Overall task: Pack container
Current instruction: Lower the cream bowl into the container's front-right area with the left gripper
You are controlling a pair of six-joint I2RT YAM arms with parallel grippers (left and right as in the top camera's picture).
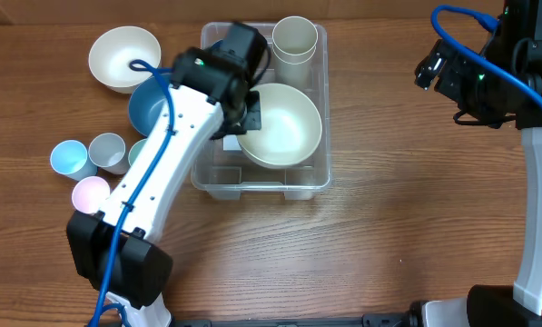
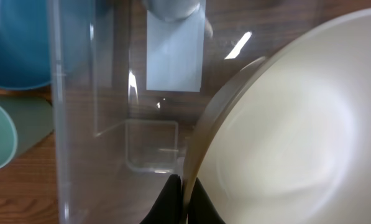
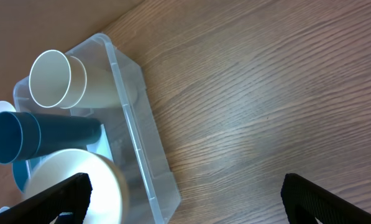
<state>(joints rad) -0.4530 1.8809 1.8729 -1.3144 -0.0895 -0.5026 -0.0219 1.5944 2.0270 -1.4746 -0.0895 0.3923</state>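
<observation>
In the container (image 1: 289,188) sit two cups (image 3: 54,78), one bowl (image 1: 284,127) pinched by left hand (image 2: 184,186); right hand (image 3: 191,199) released

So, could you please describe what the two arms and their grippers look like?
The left arm and right arm are white links with black joints, each carrying a blue cable and small green lights. The left gripper and right gripper have black fingers.

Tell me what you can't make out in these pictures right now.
Overhead: the left arm hides the left side of the container and part of the blue bowl.
Left wrist: the cream bowl runs off the right edge; of the left gripper only fingertips show, pinching its rim.
Right wrist: the dark blue cup is partly covered by the cream bowl, so how it rests is unclear.
</observation>
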